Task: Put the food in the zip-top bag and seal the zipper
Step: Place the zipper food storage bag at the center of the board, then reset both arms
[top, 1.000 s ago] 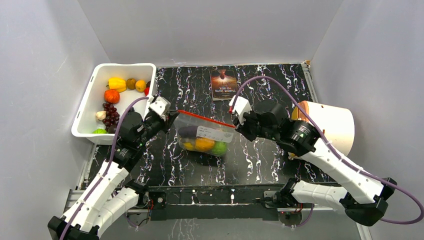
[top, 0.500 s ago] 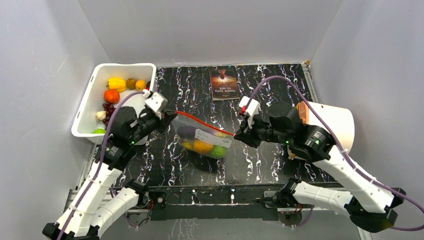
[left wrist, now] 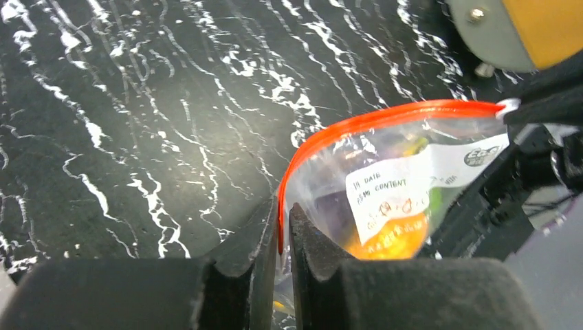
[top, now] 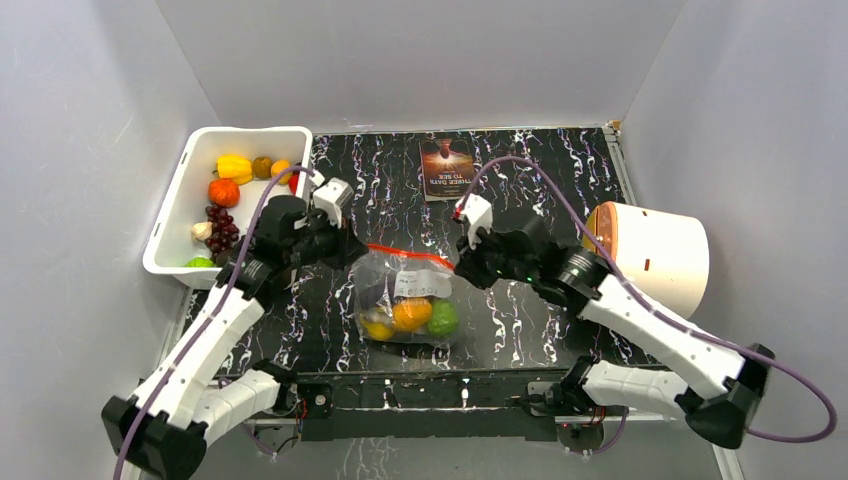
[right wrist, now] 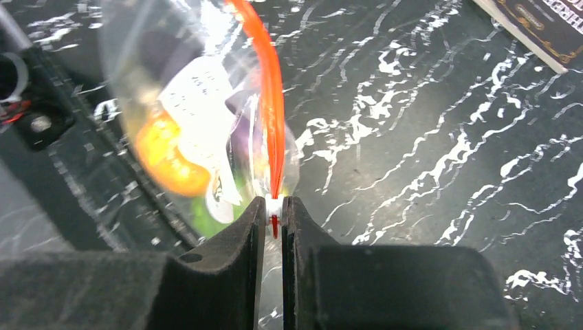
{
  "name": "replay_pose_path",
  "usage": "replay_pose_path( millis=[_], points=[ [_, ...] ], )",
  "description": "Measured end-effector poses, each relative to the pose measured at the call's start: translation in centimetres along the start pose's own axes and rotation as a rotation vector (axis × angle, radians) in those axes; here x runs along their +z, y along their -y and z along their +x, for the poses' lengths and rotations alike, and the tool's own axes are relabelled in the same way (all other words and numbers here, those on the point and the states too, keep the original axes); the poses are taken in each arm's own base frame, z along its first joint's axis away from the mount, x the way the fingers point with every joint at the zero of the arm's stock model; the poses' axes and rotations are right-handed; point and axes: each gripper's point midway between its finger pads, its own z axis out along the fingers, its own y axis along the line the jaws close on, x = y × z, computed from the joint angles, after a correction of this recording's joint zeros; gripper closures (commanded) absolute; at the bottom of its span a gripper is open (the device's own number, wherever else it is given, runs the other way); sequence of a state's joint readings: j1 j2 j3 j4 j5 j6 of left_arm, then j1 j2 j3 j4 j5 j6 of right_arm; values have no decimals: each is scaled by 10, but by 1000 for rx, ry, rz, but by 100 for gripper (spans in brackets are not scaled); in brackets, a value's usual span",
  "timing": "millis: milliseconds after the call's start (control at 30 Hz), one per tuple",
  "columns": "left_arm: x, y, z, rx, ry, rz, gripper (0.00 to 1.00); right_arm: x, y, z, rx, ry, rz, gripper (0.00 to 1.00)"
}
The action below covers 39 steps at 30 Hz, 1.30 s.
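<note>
Clear, floppy plastic zip-top bag (top: 392, 283) of fruit (top: 412, 314) over a black marbled table (top: 520, 190); left gripper (top: 352, 247) and right gripper (top: 458, 268) each pinch one end of its red-orange zipper (top: 405, 250).

Blk table (top: 540, 170): tub (top: 172, 215), book (top: 447, 167), cylinder (top: 660, 255).

Left end effector (left wrist: 280, 212) and right end effector (right wrist: 273, 207) facing each other, jaws of both nearly together.
</note>
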<state>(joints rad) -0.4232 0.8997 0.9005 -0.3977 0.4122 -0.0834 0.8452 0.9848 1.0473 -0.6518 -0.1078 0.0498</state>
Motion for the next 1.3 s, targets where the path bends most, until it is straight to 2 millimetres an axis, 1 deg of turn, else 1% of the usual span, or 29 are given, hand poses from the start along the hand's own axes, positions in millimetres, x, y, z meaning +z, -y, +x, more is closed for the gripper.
replay_pose_path(
  millis=[33, 67, 100, 133, 167, 200, 233, 267, 300, 333, 467, 500, 600, 633, 700, 800, 833, 1033, 1167, 1300],
  points=[
    [8, -10, -3, -44, -12, -51, 64, 14, 11, 6, 2, -33, 45, 100],
    [13, -15, -6, -60, -13, -72, 54, 25, 21, 8, 3, -50, 76, 100],
    [21, -23, -11, -97, -15, -105, 44, 37, 38, 9, 18, -63, 113, 100],
    [24, -27, -19, -114, 10, -126, 37, 48, 65, 13, 52, -78, 172, 100],
    [23, -28, -24, -119, 32, -134, 33, 51, 78, 15, 72, -84, 197, 100],
    [20, -27, -31, -127, 63, -142, 24, 54, 94, 15, 98, -80, 217, 100],
    [14, -26, -40, -120, 105, -146, 12, 55, 110, 18, 124, -82, 242, 100],
    [8, -24, -46, -118, 134, -151, 2, 56, 118, 20, 140, -87, 256, 100],
    [5, -23, -49, -115, 151, -154, 2, 57, 126, 26, 155, -95, 275, 99],
    [2, -23, -52, -111, 165, -159, 2, 57, 129, 28, 161, -100, 280, 95],
    [-3, -23, -55, -110, 184, -170, 2, 56, 143, 34, 187, -117, 335, 78],
    [-3, -24, -55, -113, 186, -173, 2, 56, 145, 35, 193, -121, 345, 72],
    [-4, -26, -56, -122, 190, -186, 2, 55, 147, 36, 205, -125, 364, 47],
    [-4, -26, -56, -127, 192, -187, 2, 54, 148, 34, 213, -121, 372, 42],
    [-5, -26, -57, -140, 200, -192, 2, 52, 148, 29, 221, -104, 376, 30],
    [-8, -25, -59, -155, 213, -193, 2, 43, 144, 18, 222, -64, 371, 4],
    [-9, -25, -60, -164, 218, -197, 2, 38, 141, 13, 225, -45, 368, 2],
    [-11, -34, -57, -229, 218, -260, 2, 4, 126, -25, 230, 98, 346, 2],
    [-16, -36, -61, -239, 222, -284, 2, -20, 114, -42, 293, 197, 340, 2],
    [-22, -33, -70, -233, 241, -281, 2, -33, 107, -49, 351, 243, 334, 2]
  ],
)
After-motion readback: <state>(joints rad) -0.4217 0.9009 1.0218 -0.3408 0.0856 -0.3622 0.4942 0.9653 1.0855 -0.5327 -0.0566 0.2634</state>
